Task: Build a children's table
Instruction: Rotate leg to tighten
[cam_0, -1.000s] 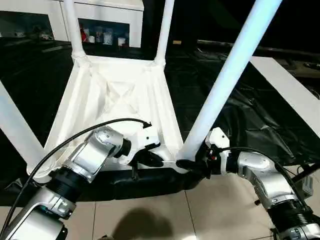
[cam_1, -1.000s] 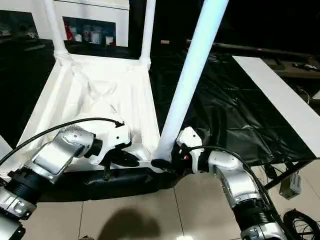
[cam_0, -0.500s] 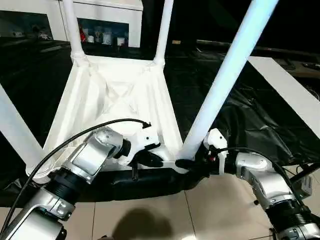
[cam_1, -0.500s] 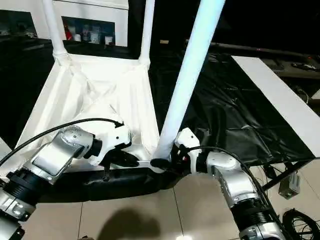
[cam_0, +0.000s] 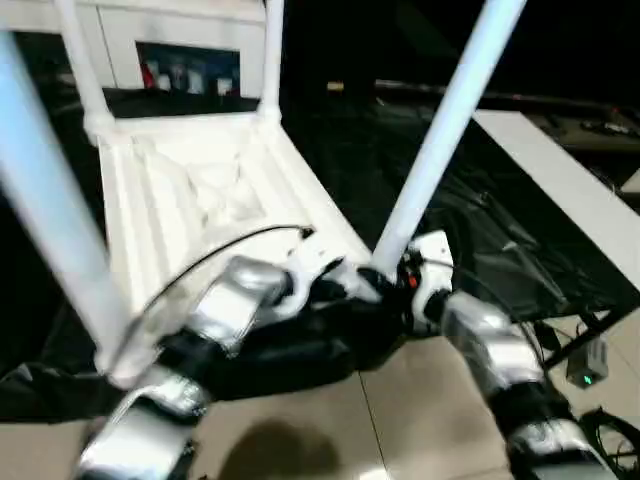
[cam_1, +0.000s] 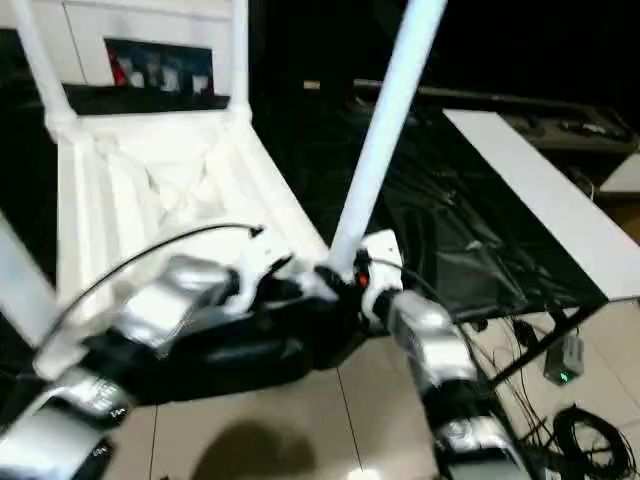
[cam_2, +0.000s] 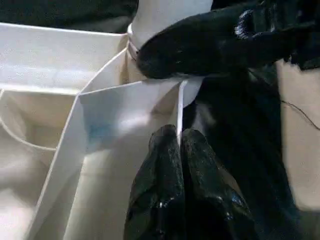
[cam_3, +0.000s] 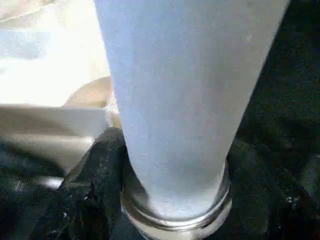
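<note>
The children's table (cam_0: 200, 190) lies upside down on the black sheet, its ribbed underside facing me and four tube legs standing up. My left gripper (cam_2: 178, 135) is shut on the thin rim wall (cam_2: 130, 100) beside the near right corner socket. My right gripper (cam_3: 175, 200) is shut around the base of the near right leg (cam_0: 440, 140), and one black finger (cam_3: 87, 195) presses against the tube. In the head views both grippers meet at that corner (cam_0: 375, 280). The near left leg (cam_0: 50, 200) rises close to the camera.
The black-sheeted work table (cam_0: 500, 230) runs to the right, with a white board (cam_0: 560, 180) along its far side. A white glass-door cabinet (cam_0: 180, 50) stands behind. Cables (cam_1: 580, 430) and a small box lie on the tiled floor at the right.
The whole picture has swung and blurred, so the camera has moved. Both grippers keep the same hold at the near right corner of the children's table.
</note>
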